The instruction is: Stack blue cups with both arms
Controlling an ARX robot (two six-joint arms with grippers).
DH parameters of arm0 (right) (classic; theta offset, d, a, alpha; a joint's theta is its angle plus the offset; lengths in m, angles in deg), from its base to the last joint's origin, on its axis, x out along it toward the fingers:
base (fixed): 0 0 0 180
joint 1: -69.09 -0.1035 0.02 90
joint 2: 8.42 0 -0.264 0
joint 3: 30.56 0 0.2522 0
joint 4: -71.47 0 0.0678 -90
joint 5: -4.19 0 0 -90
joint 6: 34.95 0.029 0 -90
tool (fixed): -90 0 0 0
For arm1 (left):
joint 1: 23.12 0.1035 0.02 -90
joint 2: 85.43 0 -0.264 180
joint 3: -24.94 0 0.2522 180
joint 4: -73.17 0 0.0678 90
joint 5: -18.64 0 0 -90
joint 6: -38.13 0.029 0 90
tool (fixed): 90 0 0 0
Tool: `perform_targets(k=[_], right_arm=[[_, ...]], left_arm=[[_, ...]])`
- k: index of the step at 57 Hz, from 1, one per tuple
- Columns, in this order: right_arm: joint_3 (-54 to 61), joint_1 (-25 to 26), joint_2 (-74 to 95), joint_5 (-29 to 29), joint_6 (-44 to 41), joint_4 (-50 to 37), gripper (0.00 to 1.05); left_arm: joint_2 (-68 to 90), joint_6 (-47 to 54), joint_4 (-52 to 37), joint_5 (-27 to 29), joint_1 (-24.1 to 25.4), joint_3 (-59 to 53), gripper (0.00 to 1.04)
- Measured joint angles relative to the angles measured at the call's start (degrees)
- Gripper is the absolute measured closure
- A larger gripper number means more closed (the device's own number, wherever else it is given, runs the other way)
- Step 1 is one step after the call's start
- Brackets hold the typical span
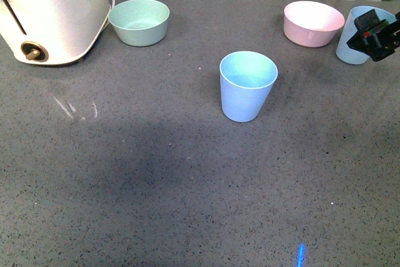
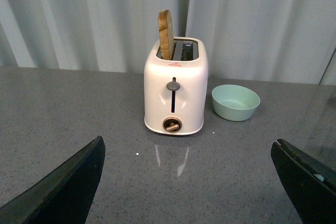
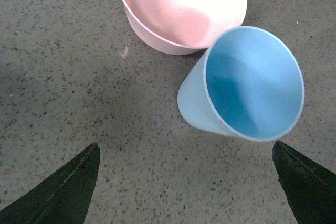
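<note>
One blue cup (image 1: 247, 85) stands upright in the middle of the grey table. A second blue cup (image 1: 351, 43) stands at the far right, beside a pink bowl (image 1: 312, 23), partly covered by my right gripper (image 1: 377, 34). In the right wrist view this cup (image 3: 247, 85) lies just ahead of my open right gripper (image 3: 186, 174), whose black fingertips (image 3: 68, 184) are spread wide with only tabletop between them. My left gripper (image 2: 191, 174) is open over bare table and does not appear in the front view.
A white toaster (image 1: 53, 10) with a slice of bread (image 2: 166, 34) stands at the back left. A mint-green bowl (image 1: 139, 21) sits just right of it. The pink bowl (image 3: 181, 9) touches or nearly touches the right cup. Curtains hang behind the table.
</note>
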Motion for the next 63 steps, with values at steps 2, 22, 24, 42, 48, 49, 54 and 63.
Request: perform_targets(k=[2, 22, 24, 42, 48, 49, 54, 63], right_arm=[[-1.88, -0.39, 1.77, 0.61, -0.20, 0.50, 0.09], [-12.41, -1.75, 9.18, 2.10, -0.17, 5.29, 0.16], [-13.00, -1.77, 9.66, 2.29, -0.15, 5.66, 0.21], [-15.37, -0.90, 11.19, 1.11, 1.60, 11.32, 0.75], [-15.39, -0.42, 11.17, 0.48, 2.03, 11.80, 0.91], [-15.37, -0.28, 11.10, 0.44, 2.08, 11.93, 0.95], [-14.99, 0.17, 9.81, 0.22, 1.70, 13.00, 1.03], [-12.00, 0.59, 4.92, -2.60, 0.72, 15.28, 1.03]], left_arm=[[0.00, 0.00, 0.00, 0.00, 0.00, 0.00, 0.09], [0.00, 0.00, 0.00, 0.00, 0.00, 0.00, 0.09], [0.00, 0.00, 0.00, 0.00, 0.00, 0.00, 0.09], [0.00, 0.00, 0.00, 0.00, 0.00, 0.00, 0.09], [0.00, 0.00, 0.00, 0.00, 0.00, 0.00, 0.09], [0.00, 0.00, 0.00, 0.00, 0.00, 0.00, 0.09], [0.00, 0.00, 0.00, 0.00, 0.00, 0.00, 0.09], [0.00, 0.00, 0.00, 0.00, 0.00, 0.00, 0.09]])
